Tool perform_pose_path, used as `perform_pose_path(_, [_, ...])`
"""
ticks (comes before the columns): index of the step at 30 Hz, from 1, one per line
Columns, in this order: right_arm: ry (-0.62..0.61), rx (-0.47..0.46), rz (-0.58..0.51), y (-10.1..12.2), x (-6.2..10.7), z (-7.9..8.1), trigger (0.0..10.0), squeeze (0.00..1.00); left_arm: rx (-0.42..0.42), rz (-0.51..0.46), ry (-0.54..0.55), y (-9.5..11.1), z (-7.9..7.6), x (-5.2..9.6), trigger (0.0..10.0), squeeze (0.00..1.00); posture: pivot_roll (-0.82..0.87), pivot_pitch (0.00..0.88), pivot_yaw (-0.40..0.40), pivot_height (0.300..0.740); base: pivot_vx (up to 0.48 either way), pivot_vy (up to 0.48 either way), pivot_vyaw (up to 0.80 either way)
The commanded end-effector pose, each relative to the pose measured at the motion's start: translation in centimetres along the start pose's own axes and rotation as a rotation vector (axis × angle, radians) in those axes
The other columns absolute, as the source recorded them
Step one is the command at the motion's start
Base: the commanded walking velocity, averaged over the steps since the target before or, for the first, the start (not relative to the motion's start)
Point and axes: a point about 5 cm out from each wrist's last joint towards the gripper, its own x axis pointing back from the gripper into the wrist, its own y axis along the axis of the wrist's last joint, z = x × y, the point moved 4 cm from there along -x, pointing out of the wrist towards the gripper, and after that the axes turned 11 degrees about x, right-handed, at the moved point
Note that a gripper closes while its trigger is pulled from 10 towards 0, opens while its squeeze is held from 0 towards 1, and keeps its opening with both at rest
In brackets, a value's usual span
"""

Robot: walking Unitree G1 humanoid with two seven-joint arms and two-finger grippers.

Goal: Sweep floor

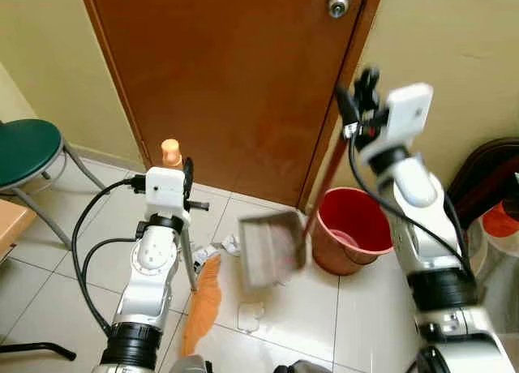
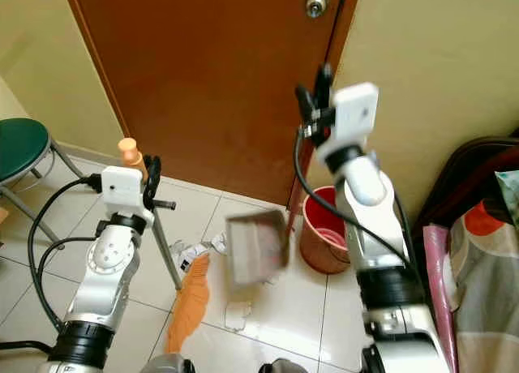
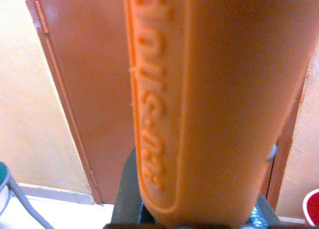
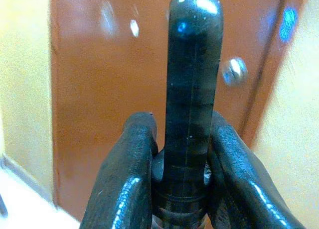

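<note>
From the head, the left gripper (image 1: 188,172) clamps the orange broom (image 1: 203,302), bristles at six o'clock beside paper scraps (image 1: 250,315) on the tiled floor (image 1: 308,316); sweeping looks unfinished. The right gripper (image 1: 357,87) lifts the dustpan (image 1: 270,247) toward a red bin (image 1: 350,227) by the brown door (image 1: 235,73). Each wrist view shows jaws closed on its handle.

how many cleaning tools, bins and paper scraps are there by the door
tools: 2, broom in the left hand, dustpan held by the right hand
bins: 1, red bin
paper scraps: about 3, near, blurred
total: about 6
</note>
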Motion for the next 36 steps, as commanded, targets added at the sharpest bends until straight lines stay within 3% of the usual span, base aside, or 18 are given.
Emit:
perform_pose_path(1, [-0.043, 0.025, -0.014, 0.3, 0.1, -1.0, 10.0, 0.0, 0.006, -0.006, -0.005, 0.2, 0.0, 0.4, 10.0, 0.0, -0.02, 0.0, -0.049, 0.74, 0.0, 0.0, 0.0])
perform_pose_path(6, [-0.088, 0.032, 0.085, -2.8, 1.3, -1.5, 10.0, 0.0, 0.011, 0.014, 0.004, -0.2, -0.1, 1.0, 10.0, 0.0, -0.01, 0.0, -0.045, 0.74, 0.0, 0.0, 0.0])
perform_pose_path(7, [-0.13, 0.031, 0.141, -4.4, 2.1, -2.2, 10.0, 0.0, 0.013, 0.018, 0.007, -0.3, -0.1, 1.4, 10.0, 0.0, 0.0, 0.002, -0.046, 0.74, 0.0, 0.0, 0.0])
perform_pose_path(11, [-0.183, 0.044, 0.212, -6.4, 2.8, -3.2, 10.0, 0.0, 0.006, 0.018, 0.017, 0.1, 0.3, 1.4, 10.0, 0.0, 0.02, 0.015, -0.047, 0.74, 0.0, 0.0, 0.0])
perform_pose_path(17, [-0.231, 0.088, 0.219, -6.9, 2.6, -3.8, 10.0, 0.0, -0.004, 0.031, 0.027, 0.0, 0.6, 1.7, 10.0, 0.0, 0.08, 0.026, -0.012, 0.74, 0.0, 0.0, 0.0])
perform_pose_path(27, [-0.273, -0.022, 0.306, -9.7, 4.5, -3.0, 10.0, 0.0, -0.019, 0.028, 0.02, 0.0, 0.3, 0.9, 10.0, 0.0, 0.11, 0.0, -0.041, 0.74, 0.0, 0.0, 0.0])
perform_pose_path(31, [-0.219, -0.058, 0.409, -11.6, 6.7, -1.7, 10.0, 0.0, -0.02, 0.025, 0.037, 0.1, 0.6, 0.5, 10.0, 0.0, 0.1, 0.0, -0.055, 0.74, 0.0, 0.0, 0.0])
perform_pose_path(36, [-0.196, -0.074, 0.475, -12.4, 8.2, -1.6, 10.0, 0.0, -0.009, 0.02, 0.045, 0.1, 0.2, 0.5, 10.0, 0.0, 0.04, 0.0, -0.072, 0.74, 0.0, 0.0, 0.0])
